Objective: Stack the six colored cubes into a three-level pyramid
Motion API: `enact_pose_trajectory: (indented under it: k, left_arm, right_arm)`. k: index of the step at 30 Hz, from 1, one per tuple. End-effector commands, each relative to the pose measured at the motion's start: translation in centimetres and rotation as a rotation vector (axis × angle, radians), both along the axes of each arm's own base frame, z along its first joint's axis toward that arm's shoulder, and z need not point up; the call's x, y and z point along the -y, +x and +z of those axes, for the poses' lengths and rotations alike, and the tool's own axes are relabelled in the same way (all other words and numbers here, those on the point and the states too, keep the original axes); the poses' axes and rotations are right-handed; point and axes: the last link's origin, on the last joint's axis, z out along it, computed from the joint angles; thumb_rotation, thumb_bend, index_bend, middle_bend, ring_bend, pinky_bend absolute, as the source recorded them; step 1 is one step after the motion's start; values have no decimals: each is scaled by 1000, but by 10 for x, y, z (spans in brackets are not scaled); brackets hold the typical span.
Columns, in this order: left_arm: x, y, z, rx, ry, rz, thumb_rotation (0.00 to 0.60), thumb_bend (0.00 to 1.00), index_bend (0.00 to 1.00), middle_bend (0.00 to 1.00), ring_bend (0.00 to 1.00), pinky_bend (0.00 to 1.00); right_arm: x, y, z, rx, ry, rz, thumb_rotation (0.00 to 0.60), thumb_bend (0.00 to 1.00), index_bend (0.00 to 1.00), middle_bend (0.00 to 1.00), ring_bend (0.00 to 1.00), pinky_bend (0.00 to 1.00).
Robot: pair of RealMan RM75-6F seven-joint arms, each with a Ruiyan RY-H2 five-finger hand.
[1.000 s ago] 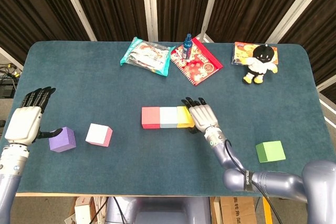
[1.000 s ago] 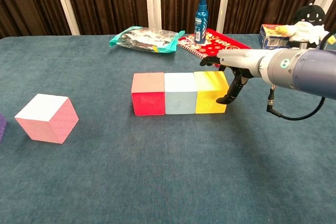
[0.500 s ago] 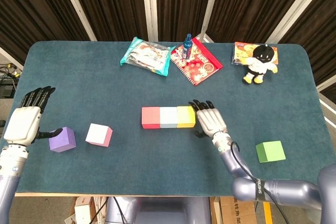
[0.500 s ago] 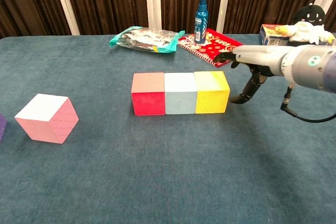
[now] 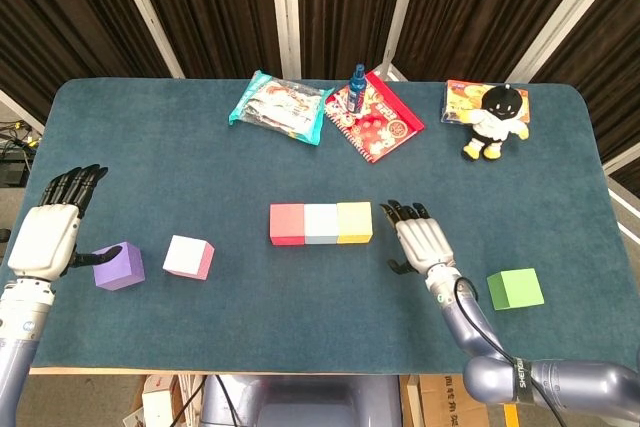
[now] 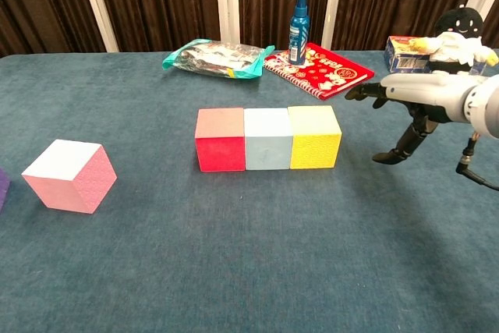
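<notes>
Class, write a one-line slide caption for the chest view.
Red cube, pale blue cube and yellow cube form a row; open right robot hand hovers beside.

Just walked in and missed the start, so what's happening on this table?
A two-armed robot is building a cube pyramid. The red cube, pale blue cube and yellow cube sit in a row as the base. The right hand is open beside it, holding nothing. The left hand hovers above the purple cube; pink cube and green cube wait.

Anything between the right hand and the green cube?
Nothing visible. The right hand is open over bare cloth, and the green cube sits alone to its right, nearer the table's front edge. The three-cube row lies on the hand's other side.
</notes>
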Motion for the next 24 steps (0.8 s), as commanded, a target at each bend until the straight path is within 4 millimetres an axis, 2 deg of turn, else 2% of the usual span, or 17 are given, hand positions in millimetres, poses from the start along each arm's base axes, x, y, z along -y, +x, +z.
enact_pose_trajectory:
  k: [1, 8, 16, 24]
  left_arm:
    - [0, 0, 0, 2, -2, -1, 600, 122, 0, 36, 0, 51]
    - [1, 1, -1, 1, -7, -6, 600, 123, 0, 36, 0, 50]
    - [3, 1, 0, 2, -9, -5, 600, 123, 0, 36, 0, 51]
    - [4, 2, -2, -4, -17, -13, 600, 122, 0, 36, 0, 50]
  right_arm:
    - [-4, -3, -1, -1, 13, -7, 600, 328, 0, 79, 109, 0]
    - [-9, -8, -4, -10, 10, -16, 600, 329, 0, 79, 107, 0]
    - [-17, -28, 26, -39, -92, -20, 600, 329, 0, 78, 80, 0]
    - [-38, -50, 48, -24, -114, -40, 600, 328, 0, 65, 47, 0]
